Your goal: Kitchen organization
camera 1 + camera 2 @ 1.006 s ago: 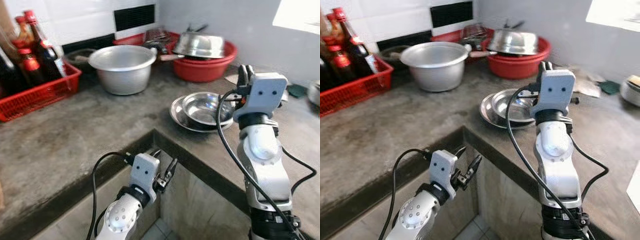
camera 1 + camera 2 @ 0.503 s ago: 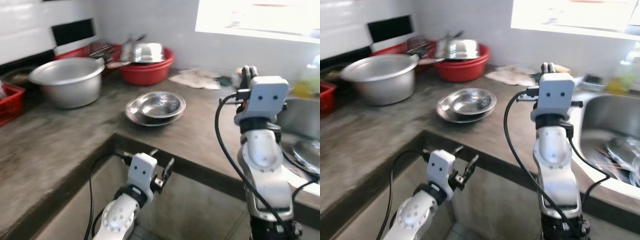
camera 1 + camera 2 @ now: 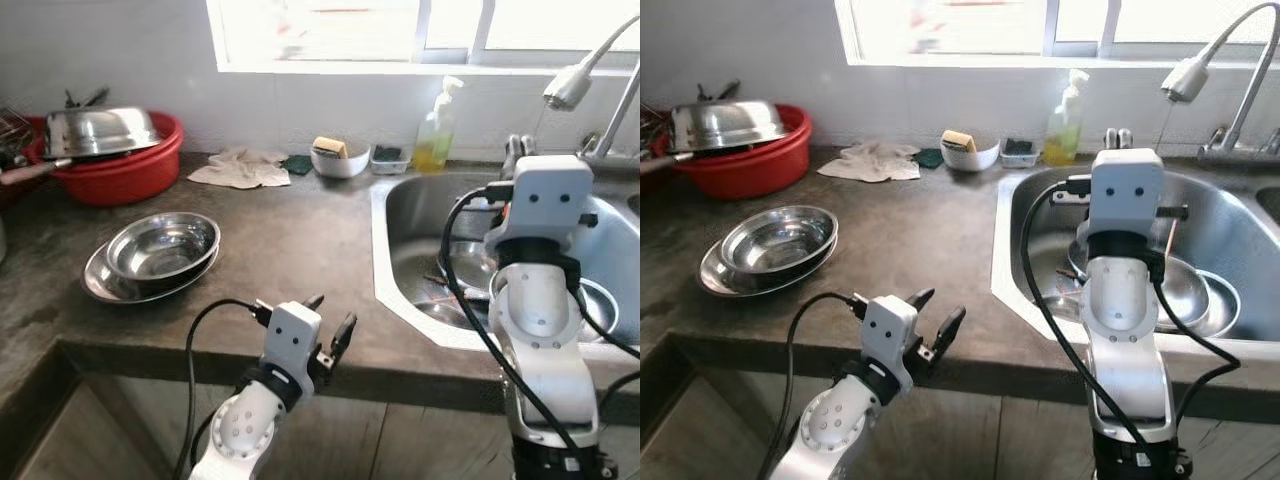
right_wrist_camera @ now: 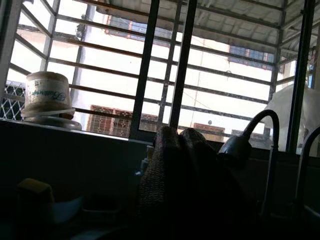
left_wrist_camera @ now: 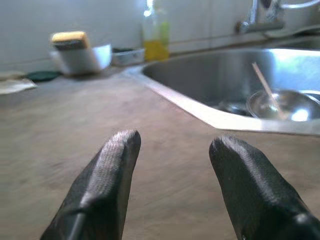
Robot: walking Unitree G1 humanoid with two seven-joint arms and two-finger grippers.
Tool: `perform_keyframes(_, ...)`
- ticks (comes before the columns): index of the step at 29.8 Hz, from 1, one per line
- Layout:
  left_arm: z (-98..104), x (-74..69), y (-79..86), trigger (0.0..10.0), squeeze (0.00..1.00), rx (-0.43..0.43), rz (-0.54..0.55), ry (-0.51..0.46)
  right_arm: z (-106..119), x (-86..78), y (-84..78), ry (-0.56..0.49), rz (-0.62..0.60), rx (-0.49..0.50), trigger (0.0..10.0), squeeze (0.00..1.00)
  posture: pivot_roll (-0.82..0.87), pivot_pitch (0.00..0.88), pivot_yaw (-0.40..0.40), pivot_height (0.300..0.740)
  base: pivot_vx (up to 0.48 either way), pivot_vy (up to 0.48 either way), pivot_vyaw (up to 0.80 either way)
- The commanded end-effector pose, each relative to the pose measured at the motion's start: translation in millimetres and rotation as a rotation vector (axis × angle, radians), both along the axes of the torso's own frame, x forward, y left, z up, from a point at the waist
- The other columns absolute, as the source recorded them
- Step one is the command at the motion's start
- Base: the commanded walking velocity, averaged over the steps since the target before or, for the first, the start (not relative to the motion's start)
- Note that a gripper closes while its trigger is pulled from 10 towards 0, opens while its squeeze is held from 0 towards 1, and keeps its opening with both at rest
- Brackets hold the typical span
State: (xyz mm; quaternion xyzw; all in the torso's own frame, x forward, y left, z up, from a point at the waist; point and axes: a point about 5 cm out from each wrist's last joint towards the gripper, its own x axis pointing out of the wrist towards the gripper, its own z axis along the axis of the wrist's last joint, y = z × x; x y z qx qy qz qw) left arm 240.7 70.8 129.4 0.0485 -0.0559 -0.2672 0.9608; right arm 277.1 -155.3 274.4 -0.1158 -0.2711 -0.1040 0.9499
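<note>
The left pincer [image 3: 330, 322] hovers spread at the counter [image 3: 290, 240] near edge, pointing far. The right pincer [image 3: 1116, 137], pressed together, points up over the sink [image 3: 420, 215]. Stacked bowls [image 3: 155, 255] sit left.

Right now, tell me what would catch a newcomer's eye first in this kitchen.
The steel sink on the right stands out, with bowls lying in it under the curved faucet, and the raised right gripper in front of it. On the counter to the left sit stacked steel bowls, with a red basin holding more steelware behind them. The left gripper hangs open at the counter's front edge.
</note>
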Motion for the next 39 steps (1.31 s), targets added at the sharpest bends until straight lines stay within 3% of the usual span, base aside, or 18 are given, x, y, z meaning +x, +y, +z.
perform_keyframes(1, -2, 0.1, 0.2, 10.0, 0.0, 0.015, 0.009, 0.007, -2, 1.1, -1.9, 0.02, -0.009, -0.008, 10.0, 0.0, 0.02, 0.001, -0.011, 0.74, 0.0, 0.0, 0.0)
perform_keyframes(8, -4, 0.5, 1.3, 10.0, 0.0, 0.052, 0.015, -0.003, -19, 10.0, 1.3, 0.155, 0.028, 0.009, 10.0, 0.0, 0.02, 0.003, -0.01, 0.74, 0.0, -0.378, 0.0)
perform_keyframes(18, -5, 0.5, 1.5, 10.0, 0.0, 0.035, 0.017, 0.011, -26, 17.5, -31.5, 0.265, -0.224, -0.006, 10.0, 0.0, 0.02, 0.009, -0.01, 0.74, 0.0, -0.458, 0.0)
perform_keyframes(27, -6, -0.6, 1.9, 10.0, 0.0, 0.021, 0.028, 0.024, -35, 26.5, -29.9, 0.372, -0.211, -0.031, 10.0, 0.0, 0.02, 0.006, -0.014, 0.74, 0.0, 0.0, 0.0)
perform_keyframes(35, -7, -2.8, 1.1, 10.0, 0.0, 0.017, 0.024, 0.028, -34, 39.1, -49.3, 0.41, -0.288, -0.034, 10.0, 0.0, 0.03, 0.004, -0.021, 0.74, 0.0, 0.0, 0.0)
perform_keyframes(39, -7, -4.9, -0.4, 10.0, 0.0, 0.013, 0.016, 0.033, -60, 48.0, -61.1, 0.567, -0.314, 0.032, 10.0, 0.0, 0.03, 0.004, -0.023, 0.74, 0.0, 0.0, 0.0)
